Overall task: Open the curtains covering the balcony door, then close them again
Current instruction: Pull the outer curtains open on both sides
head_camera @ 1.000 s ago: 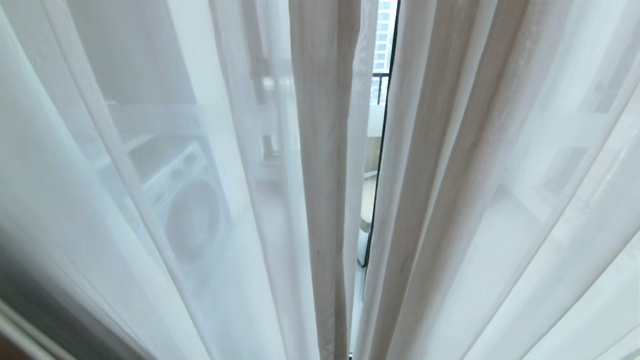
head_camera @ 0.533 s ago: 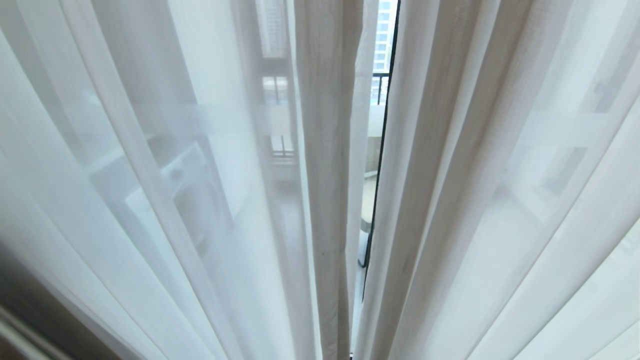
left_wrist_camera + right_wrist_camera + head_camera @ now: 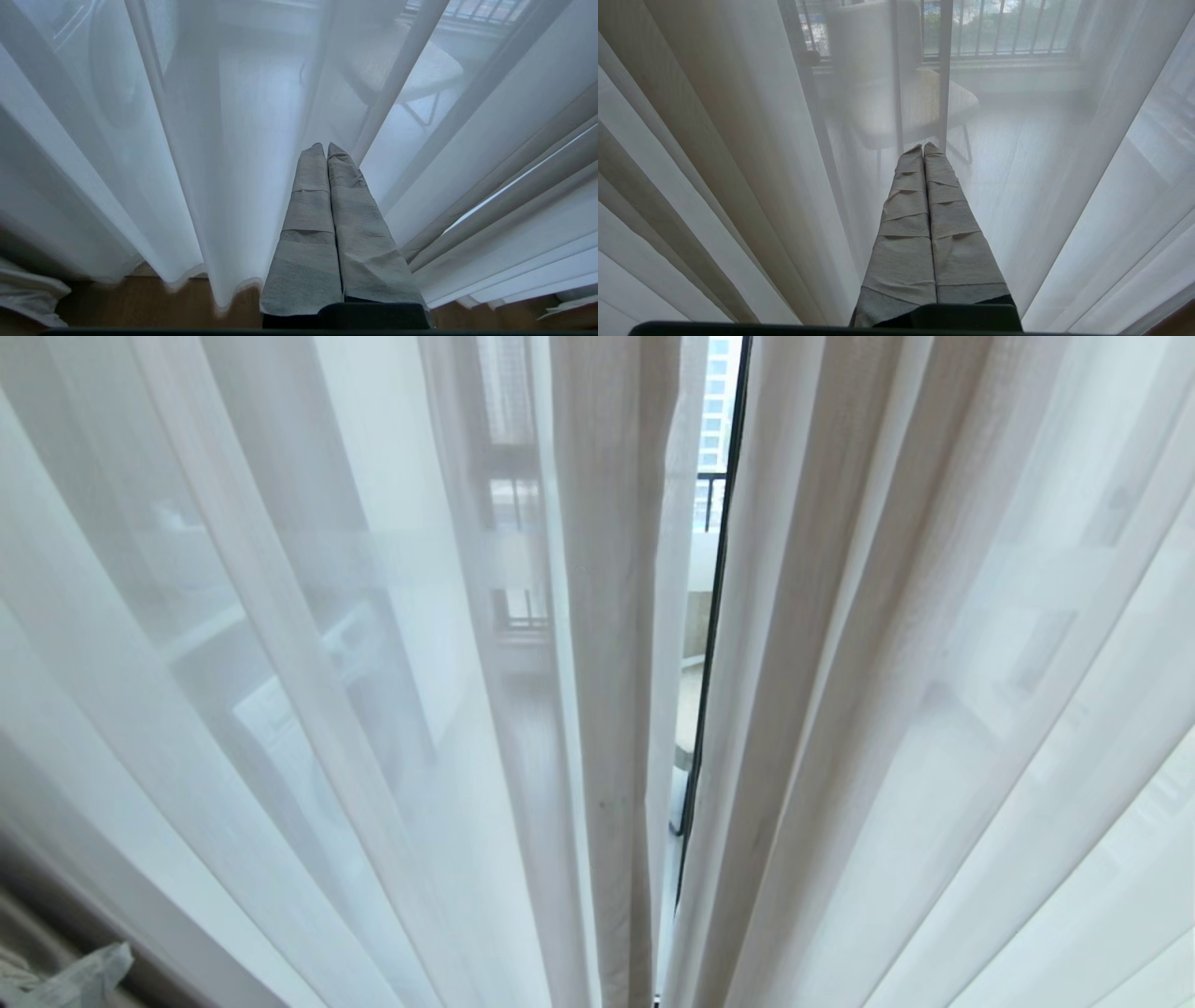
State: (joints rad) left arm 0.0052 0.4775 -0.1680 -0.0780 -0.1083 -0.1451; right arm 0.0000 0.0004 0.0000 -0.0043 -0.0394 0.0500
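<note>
- Head view shows the curtains hanging in two halves, drawn nearly together, with one narrow slit between them where the balcony door frame shows.
- Since a second ago the left folds have swung and settled, and a pale object at the lower left corner has come into view; closing looks all but done.
- Two grippers: left gripper and right gripper, fingers pressed together on nothing, beside the sheer layer.

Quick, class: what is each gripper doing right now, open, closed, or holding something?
Left gripper: closed, holding nothing, tips at the see-through sheer white curtain.
Right gripper: closed, holding nothing, facing the same sheer fabric.
</note>
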